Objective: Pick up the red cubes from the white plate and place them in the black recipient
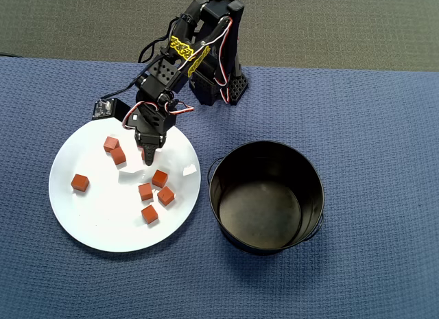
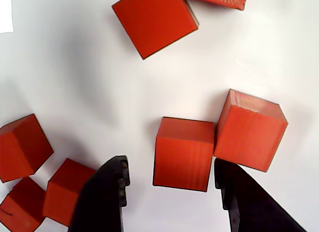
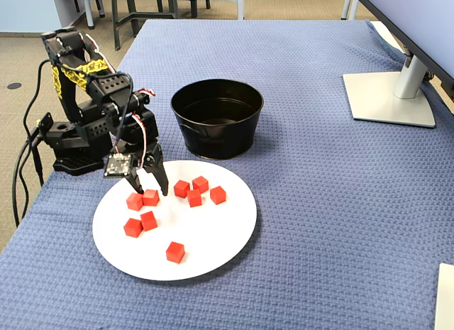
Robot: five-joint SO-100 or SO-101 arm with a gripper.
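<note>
Seen from overhead: one white plate [image 1: 103, 230] on the blue cloth [image 1: 357, 127], one black pot [image 1: 312, 178] just beside it and empty, seven red cubes [image 1: 160, 178] in plain sight on the plate, with a sliver of red more under the gripper [image 1: 147, 154] near the plate's far edge. From the wrist: jaws parted and holding nothing, straddling one cube [image 2: 183, 153] low over the plate. Touching that cube's corner is a neighbour [image 2: 249, 129] right at one fingertip, so best to close slowly and squarely on the flat sides, keep that finger off the neighbour, then lift straight up before swinging to the pot. Seven cubes in frame here, some cut off. From the fixed side view: nine cubes counted on the plate, two of them side by side at the fingertips [image 3: 162, 184], none in the pot.
</note>
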